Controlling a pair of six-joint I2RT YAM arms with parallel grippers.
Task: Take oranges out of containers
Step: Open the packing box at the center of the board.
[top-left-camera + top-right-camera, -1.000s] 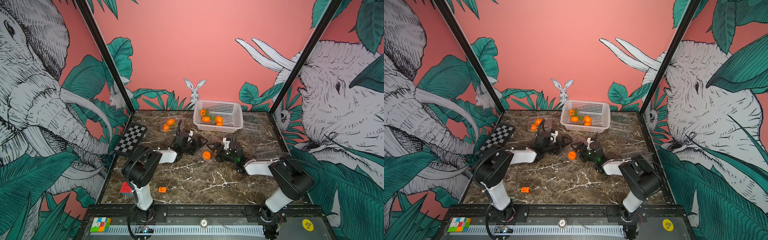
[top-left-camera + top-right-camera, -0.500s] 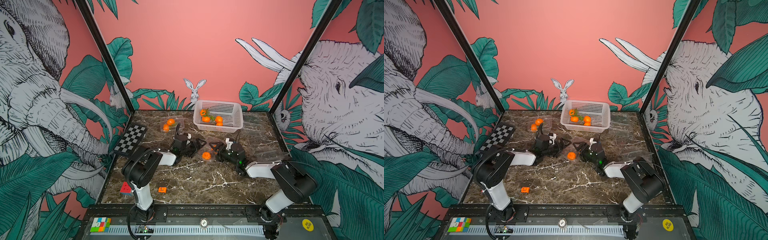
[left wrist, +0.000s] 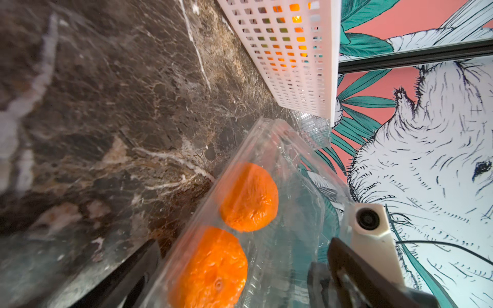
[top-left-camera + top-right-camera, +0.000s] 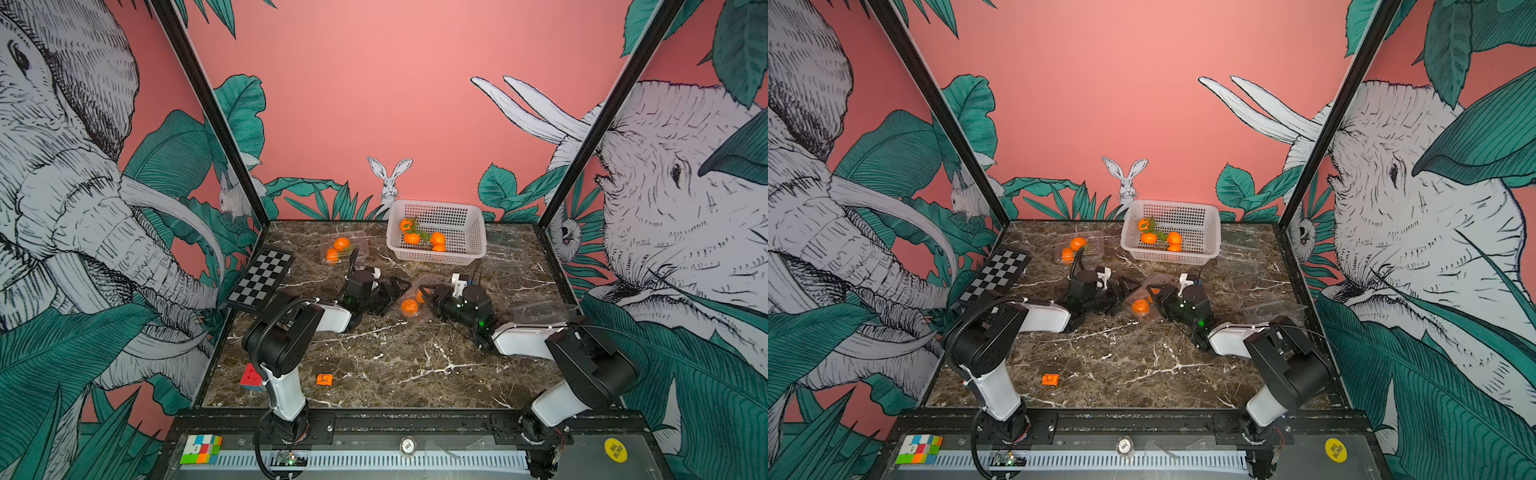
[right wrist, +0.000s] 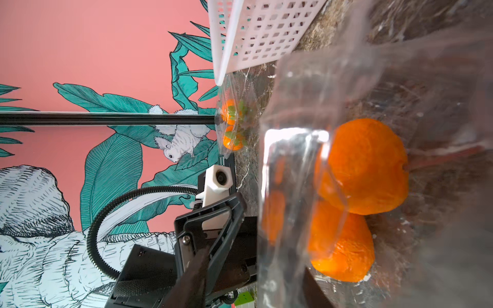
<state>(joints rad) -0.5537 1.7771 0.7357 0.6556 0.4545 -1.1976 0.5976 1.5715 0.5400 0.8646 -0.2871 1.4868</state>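
Oranges (image 4: pixel 409 306): two sit in the clear container (image 3: pixel 293 173) mid-desk (image 4: pixel 395 365), btw both arms. Left tool (image 4: pixel 397 296) is spread wide, straddling one end of it. Right tool (image 4: pixel 428 297) is at the plastic rim; can't tell if it's clamped. Best bet: pin base w/ left, peel it open slowly, don't crush fruit.

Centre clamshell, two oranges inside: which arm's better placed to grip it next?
Right, likely: right gripper flanks one thin wall of the clamshell; left gripper, wide open, spans its whole end.
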